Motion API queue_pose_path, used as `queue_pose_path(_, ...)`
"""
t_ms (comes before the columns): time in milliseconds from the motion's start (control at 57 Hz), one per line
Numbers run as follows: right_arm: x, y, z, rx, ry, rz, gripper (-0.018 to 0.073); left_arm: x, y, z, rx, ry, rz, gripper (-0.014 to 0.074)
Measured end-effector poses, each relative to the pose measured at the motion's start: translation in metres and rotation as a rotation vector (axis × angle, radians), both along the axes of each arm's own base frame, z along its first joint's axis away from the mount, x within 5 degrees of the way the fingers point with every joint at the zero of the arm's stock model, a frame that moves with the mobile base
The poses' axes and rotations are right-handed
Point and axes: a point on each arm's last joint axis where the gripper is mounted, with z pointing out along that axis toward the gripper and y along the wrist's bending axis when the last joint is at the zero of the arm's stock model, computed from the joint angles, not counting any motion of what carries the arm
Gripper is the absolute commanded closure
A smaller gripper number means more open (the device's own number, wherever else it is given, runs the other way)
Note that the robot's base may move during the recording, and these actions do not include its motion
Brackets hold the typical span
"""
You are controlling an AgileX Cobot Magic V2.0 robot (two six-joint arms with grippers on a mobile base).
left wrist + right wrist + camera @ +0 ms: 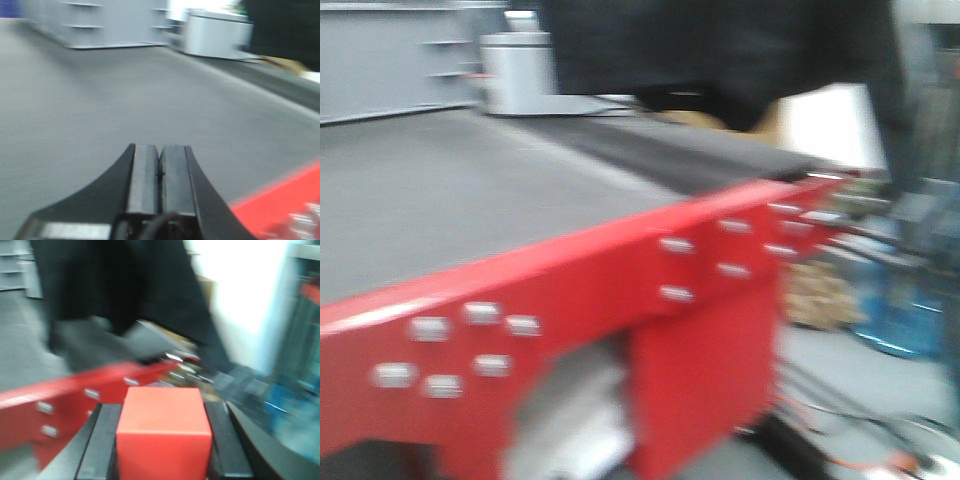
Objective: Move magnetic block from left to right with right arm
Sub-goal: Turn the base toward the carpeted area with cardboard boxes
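Grey-topped bench [470, 190], edged by a red frame [580, 290] studded with silvery bolt heads [677, 245]. At the far end, a grey shelved unit [390, 60] and just beside it a pale grey box [520, 75]. Over the far edge, a large black shape [720, 50], too blurred to name. On the floor at right, a blue container [900, 310] and loose cables [850, 420].

Grey tabletop [470, 190] is lying open, far edge crowding.
Grey crate [390, 50], pale bin [520, 75] and a dark blurred mass [720, 45] are blocking the back.
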Motion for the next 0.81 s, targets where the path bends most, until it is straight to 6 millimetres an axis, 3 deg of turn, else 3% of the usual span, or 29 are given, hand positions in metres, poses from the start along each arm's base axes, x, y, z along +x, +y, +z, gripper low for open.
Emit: queue_pose_path(807, 0.0, 0.0, 0.0, 0.0, 0.0, 0.0, 0.0221, 0.0, 0.0, 0.0, 0.0, 0.0, 0.0, 0.0722)
